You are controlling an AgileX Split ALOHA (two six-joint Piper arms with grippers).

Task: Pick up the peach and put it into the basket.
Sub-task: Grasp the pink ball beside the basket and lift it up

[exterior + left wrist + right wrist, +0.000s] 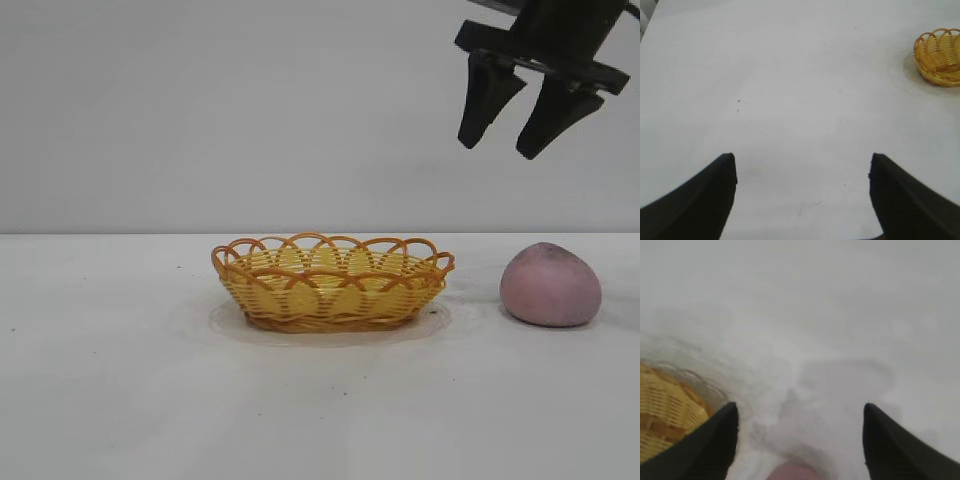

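The pink-mauve peach (551, 285) lies on the white table to the right of the yellow wicker basket (333, 281), a short gap between them. My right gripper (503, 143) hangs open and empty high above the table, over the gap and the peach's left side. In the right wrist view a sliver of the peach (792, 472) shows between the open fingers, and part of the basket (667, 412) shows beside one finger. My left gripper (802, 165) is open and empty over bare table, with the basket (940, 57) far off.
The white table (120, 380) stretches wide around the basket, with a plain grey wall behind. A faint round mark lies on the table under the basket.
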